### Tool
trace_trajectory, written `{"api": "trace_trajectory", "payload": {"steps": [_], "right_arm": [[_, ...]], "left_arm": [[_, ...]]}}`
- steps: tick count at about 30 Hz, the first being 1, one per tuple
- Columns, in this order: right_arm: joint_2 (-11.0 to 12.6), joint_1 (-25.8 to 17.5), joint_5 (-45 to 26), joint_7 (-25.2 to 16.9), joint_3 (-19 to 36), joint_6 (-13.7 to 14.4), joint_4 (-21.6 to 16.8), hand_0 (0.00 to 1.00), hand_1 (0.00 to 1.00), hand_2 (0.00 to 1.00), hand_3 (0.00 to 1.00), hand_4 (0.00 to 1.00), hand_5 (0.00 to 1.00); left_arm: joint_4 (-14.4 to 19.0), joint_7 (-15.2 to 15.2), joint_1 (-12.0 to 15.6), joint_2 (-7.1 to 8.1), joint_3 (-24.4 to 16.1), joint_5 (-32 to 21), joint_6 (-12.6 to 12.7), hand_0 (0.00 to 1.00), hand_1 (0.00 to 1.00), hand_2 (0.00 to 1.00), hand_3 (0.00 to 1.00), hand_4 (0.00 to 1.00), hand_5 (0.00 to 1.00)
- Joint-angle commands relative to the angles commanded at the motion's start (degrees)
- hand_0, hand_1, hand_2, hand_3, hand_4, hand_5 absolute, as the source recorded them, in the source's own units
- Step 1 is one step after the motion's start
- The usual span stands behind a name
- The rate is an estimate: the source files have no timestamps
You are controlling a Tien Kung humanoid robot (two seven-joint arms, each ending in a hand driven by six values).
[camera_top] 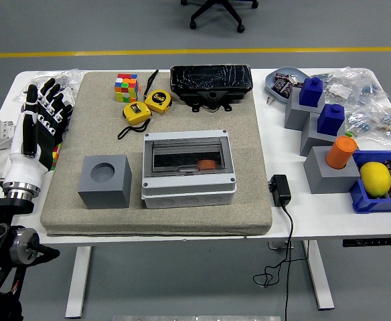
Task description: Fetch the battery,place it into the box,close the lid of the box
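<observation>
Box [189,168] is sitting well to the right of the left hand [38,127], lid shut, likely shielding the orange battery [207,164] lying inside under the clear window. That hand is hovering at the tabletop's [316,210] left edge, fingers spread, holding nothing; the task is looking finished.

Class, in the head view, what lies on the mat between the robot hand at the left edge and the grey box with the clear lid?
A grey cube with a round hole.
</observation>
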State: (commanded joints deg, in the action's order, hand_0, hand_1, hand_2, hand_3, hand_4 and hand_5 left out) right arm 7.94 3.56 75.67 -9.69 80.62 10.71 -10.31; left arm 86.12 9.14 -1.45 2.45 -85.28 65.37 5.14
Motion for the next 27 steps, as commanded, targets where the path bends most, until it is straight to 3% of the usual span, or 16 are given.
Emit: {"api": "trace_trajectory", "payload": {"steps": [10, 11, 22, 23, 27], "right_arm": [[-0.5, -1.2, -1.3, 1.2, -3.7, -1.2, 0.0, 0.998, 0.968, 0.950, 0.998, 0.998, 0.998], [-0.5, -1.1, -1.3, 1.5, -4.0, -1.5, 0.0, 0.958, 0.926, 0.896, 0.974, 0.998, 0.998], [-1.0, -0.5, -0.8, 4.5, -5.0, -4.6, 0.0, 0.918, 0.895, 0.852, 0.925, 0.998, 0.998], [-1.1, -0.5, -0.6, 4.6, -4.9, -4.7, 0.0, 0.904, 0.874, 0.832, 0.892, 0.998, 0.998], [-1.4, -0.5, -0.4, 5.0, -5.0, -5.2, 0.0, 0.904, 0.874, 0.832, 0.892, 0.998, 0.998]], "left_arm": [[-0.2, -0.3, 1.1, -0.75, 1.1, 3.9, 2.2, 0.753, 0.806, 0.774, 0.765, 0.998, 0.998], [-0.2, -0.4, 1.2, -0.82, 1.0, 4.2, 2.3, 0.720, 0.739, 0.701, 0.714, 0.998, 0.998], [-0.2, -1.9, 1.6, -1.10, 0.3, 7.8, 2.0, 0.706, 0.697, 0.669, 0.692, 0.998, 0.989], [-0.2, -2.0, 1.6, -1.14, 0.3, 7.9, 2.1, 0.700, 0.683, 0.662, 0.679, 0.998, 0.937], [-0.2, -2.5, 1.9, -1.21, 0.4, 8.8, 2.2, 0.700, 0.683, 0.662, 0.679, 0.998, 0.937]]}}
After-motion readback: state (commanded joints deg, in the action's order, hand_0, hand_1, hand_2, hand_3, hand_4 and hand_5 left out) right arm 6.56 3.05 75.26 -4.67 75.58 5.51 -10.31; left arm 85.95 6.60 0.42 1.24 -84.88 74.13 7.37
